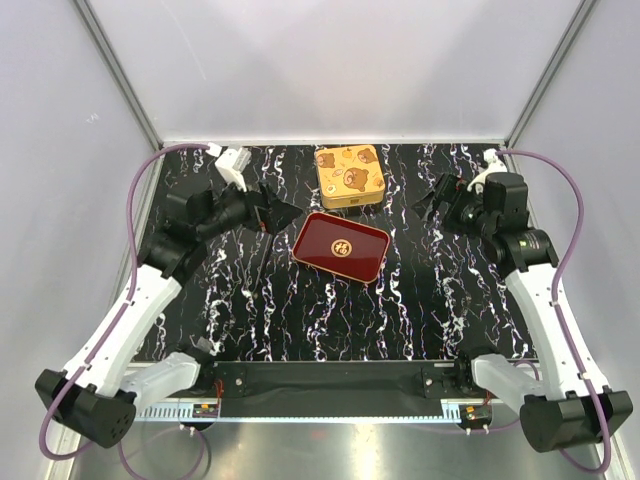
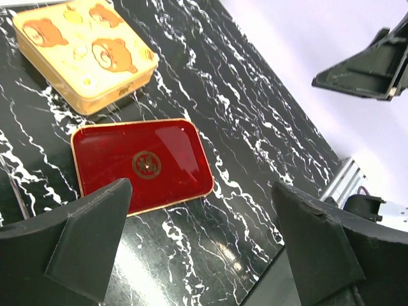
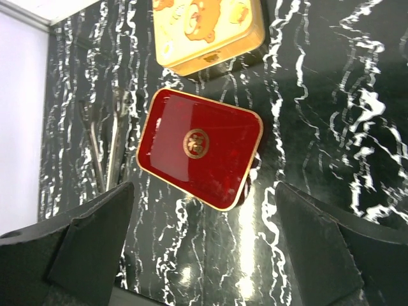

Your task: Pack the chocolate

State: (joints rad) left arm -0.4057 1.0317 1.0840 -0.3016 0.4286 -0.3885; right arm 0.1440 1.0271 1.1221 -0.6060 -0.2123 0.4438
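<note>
No chocolate shows in any view. A glossy red tray (image 1: 341, 246) with a gold emblem lies bare at the table's middle, also seen in the wrist views (image 2: 140, 164) (image 3: 199, 146). Behind it sits a gold tin (image 1: 349, 175) with bears on its closed lid (image 2: 83, 51) (image 3: 207, 29). My left gripper (image 1: 275, 212) hovers left of the tray, open and holding nothing (image 2: 201, 217). To the tray's right my right gripper (image 1: 432, 200) hangs above the table, open too, with only marble between its fingers (image 3: 204, 217).
The tabletop is black marble with white veins (image 1: 250, 300), walled in white on three sides with metal corner posts (image 1: 120, 70). The right gripper's dark finger (image 2: 366, 64) shows at the upper right of the left wrist view.
</note>
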